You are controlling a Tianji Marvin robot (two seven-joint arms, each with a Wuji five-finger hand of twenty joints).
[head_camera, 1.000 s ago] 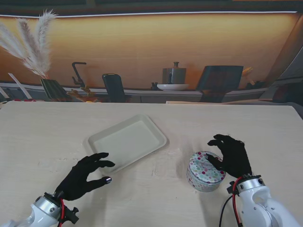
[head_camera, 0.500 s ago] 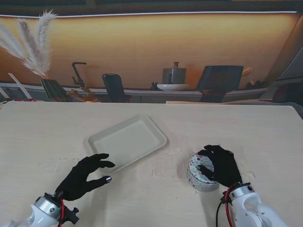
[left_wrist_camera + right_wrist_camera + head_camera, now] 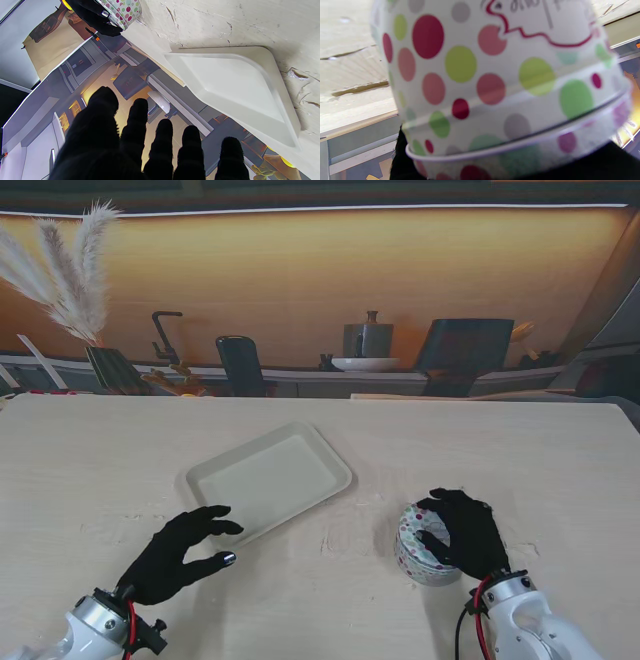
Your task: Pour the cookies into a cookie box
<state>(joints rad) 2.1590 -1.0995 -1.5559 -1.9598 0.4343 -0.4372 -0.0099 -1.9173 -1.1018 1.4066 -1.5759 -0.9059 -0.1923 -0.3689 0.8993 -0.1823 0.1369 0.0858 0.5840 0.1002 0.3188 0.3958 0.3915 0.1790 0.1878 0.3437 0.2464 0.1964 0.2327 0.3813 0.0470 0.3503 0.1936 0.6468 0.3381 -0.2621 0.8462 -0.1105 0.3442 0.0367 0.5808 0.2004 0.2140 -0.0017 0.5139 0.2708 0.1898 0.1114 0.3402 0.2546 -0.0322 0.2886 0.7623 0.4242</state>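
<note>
A round polka-dot cookie tin with its lid on stands on the table at my right; it fills the right wrist view and shows in a corner of the left wrist view. My right hand lies over the tin's top with fingers part open. An empty white rectangular tray lies at the table's middle, also seen in the left wrist view. My left hand hovers open beside the tray's near corner, fingers spread, holding nothing. No cookies are visible.
The pale wooden table runs back to a kitchen backdrop. Dried pampas grass stands at the far left. The tabletop surface shows cracks and scuffs beside the tray.
My right hand moved left onto the tin and opened its fingers slightly; in the last half second it barely shifted. The left hand and tray stayed still.
</note>
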